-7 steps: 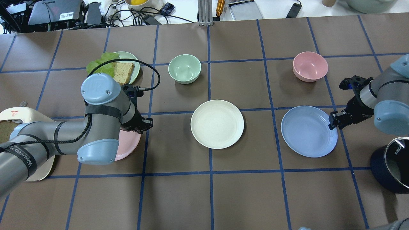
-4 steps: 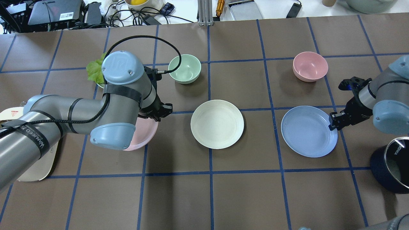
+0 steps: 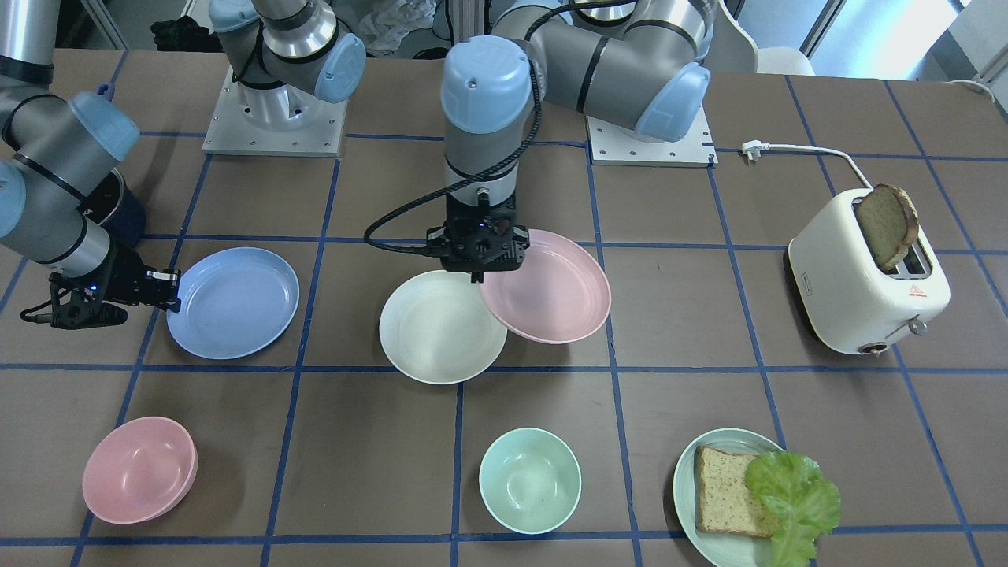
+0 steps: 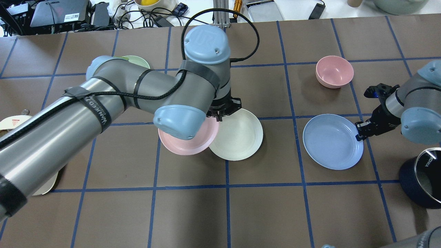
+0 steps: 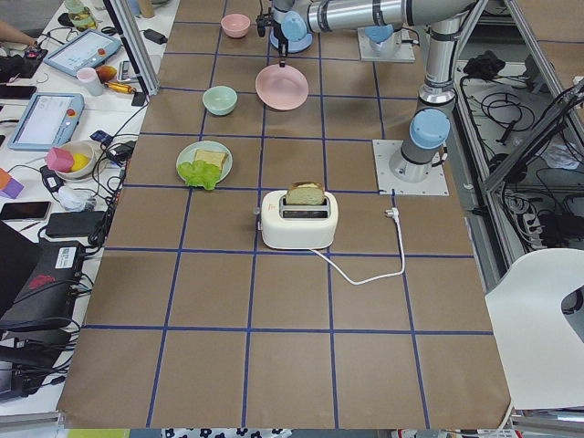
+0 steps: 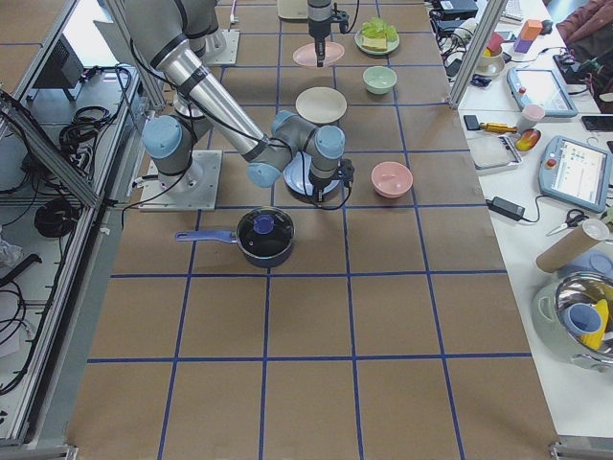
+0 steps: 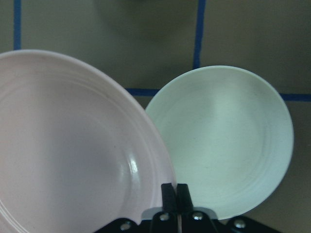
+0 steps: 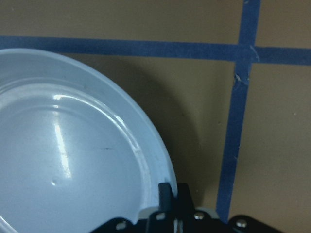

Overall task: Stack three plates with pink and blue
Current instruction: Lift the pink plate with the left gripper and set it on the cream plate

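Note:
My left gripper (image 4: pixel 220 115) is shut on the rim of the pink plate (image 4: pixel 187 141) and holds it above the table. The pink plate overlaps the left edge of the cream-white plate (image 4: pixel 241 137). The left wrist view shows the shut gripper (image 7: pixel 175 191) on the pink plate (image 7: pixel 73 145), with the cream-white plate (image 7: pixel 228 141) beside and below it. My right gripper (image 4: pixel 360 132) is closing on the near right rim of the light blue plate (image 4: pixel 332 141). The right wrist view shows the same gripper at the blue plate (image 8: pixel 73 155).
A pink bowl (image 4: pixel 334 71) stands behind the blue plate. A mint bowl (image 3: pixel 530 480) and a green plate with bread and lettuce (image 3: pixel 740 496) sit at the far side. A toaster (image 3: pixel 866 276) stands at my left, a dark pot (image 4: pixel 422 182) at my right.
My left arm has carried the pink plate to the right, from the table's left part to the edge of the cream-white plate. My right gripper has stayed on the blue plate's rim.

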